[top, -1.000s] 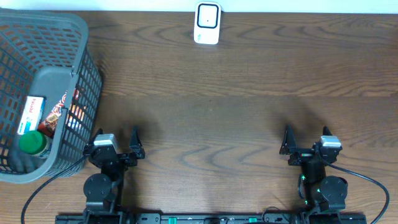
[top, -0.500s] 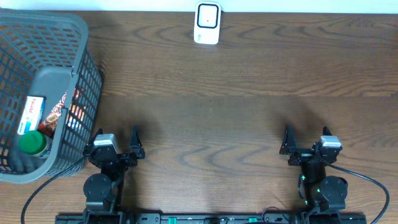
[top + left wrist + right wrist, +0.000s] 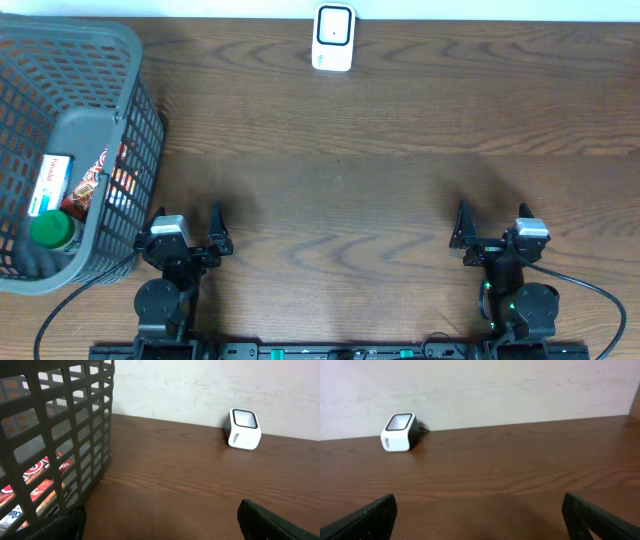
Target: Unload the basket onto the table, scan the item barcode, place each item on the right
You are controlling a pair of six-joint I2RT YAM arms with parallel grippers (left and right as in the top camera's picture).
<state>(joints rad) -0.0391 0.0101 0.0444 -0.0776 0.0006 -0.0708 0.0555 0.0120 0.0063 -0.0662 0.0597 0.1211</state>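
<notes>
The white barcode scanner [image 3: 333, 37] stands at the table's far edge, also in the left wrist view [image 3: 243, 436] and the right wrist view [image 3: 399, 432]. Items lie in the grey mesh basket [image 3: 148, 130] at the left: a white box [image 3: 50, 180], a green-capped bottle [image 3: 52, 230] and a red packet [image 3: 97, 178]. My left gripper [image 3: 186, 220] rests open near the front edge, just right of the basket, with nothing between its fingers. On the right my right gripper [image 3: 493, 222] is open and empty too.
The basket wall [image 3: 60, 435] fills the left of the left wrist view, the red packet [image 3: 37, 472] showing through it. Bare brown wood lies between both grippers and the scanner. A pale wall stands behind the table.
</notes>
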